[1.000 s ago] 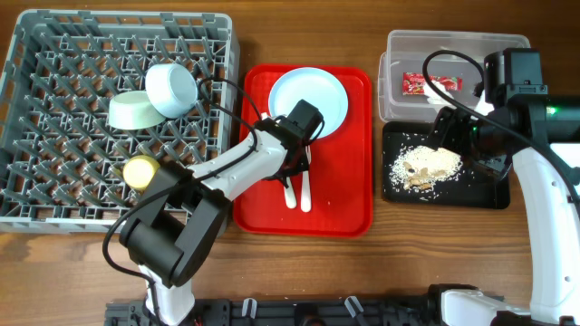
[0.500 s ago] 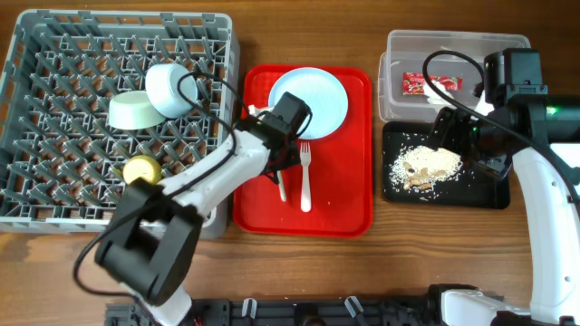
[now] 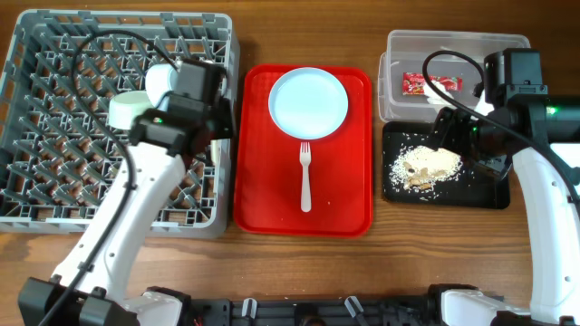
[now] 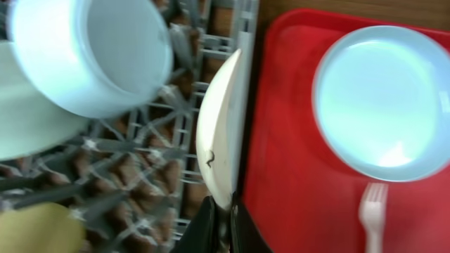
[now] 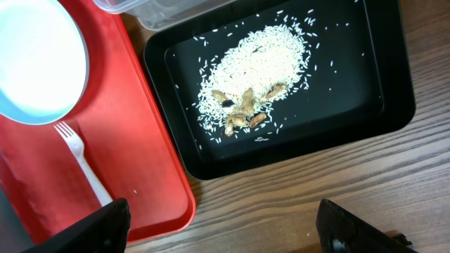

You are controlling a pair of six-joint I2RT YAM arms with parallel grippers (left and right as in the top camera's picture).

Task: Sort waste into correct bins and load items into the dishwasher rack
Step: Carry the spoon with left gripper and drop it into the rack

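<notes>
- We see the white spoon [image 4: 216,151] turned on edge, its long axis running straight out from our left gripper [image 4: 221,221], bowl end farthest away.
- The fingers are clamped on its handle, with the rack [image 4: 242,84] rim just ahead.
- Our right gripper [image 5: 225,223] is spread wide and holds nothing; the black tray [image 5: 358,84] lies ahead.

Lighting bright, even, from above; shadows soft. Left wrist view blurred in the background, mild glare on plate [image 4: 383,102]. Other views sharp.

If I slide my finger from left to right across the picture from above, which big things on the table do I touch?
dishwasher rack → red tray → black tray
</notes>
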